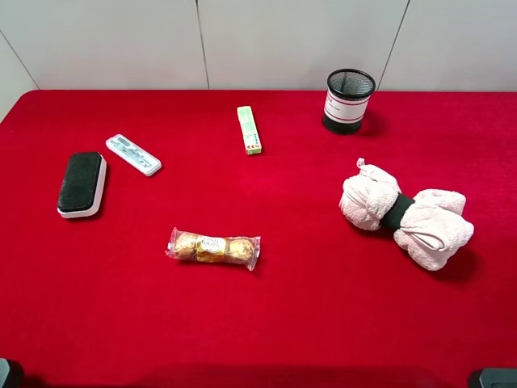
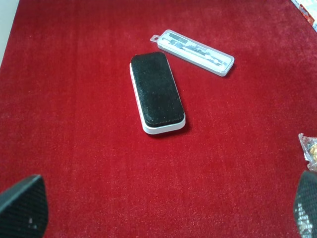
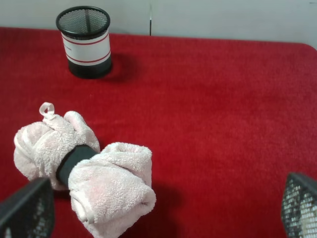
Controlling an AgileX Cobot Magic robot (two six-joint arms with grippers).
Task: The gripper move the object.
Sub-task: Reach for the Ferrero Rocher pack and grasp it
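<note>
Eraser (image 2: 157, 91) lies before left pincer (image 2: 163, 210), towel (image 3: 99, 178) before right pincer (image 3: 163, 210).

Flat table top covered in bright red short-pile felt (image 1: 283, 323), spreading across nearly the whole of each view. Ends at a straight far edge against a smooth off-white panelled wall (image 1: 121, 40), divided by thin dark seams (image 1: 203, 44). Lit softly and evenly.
</note>
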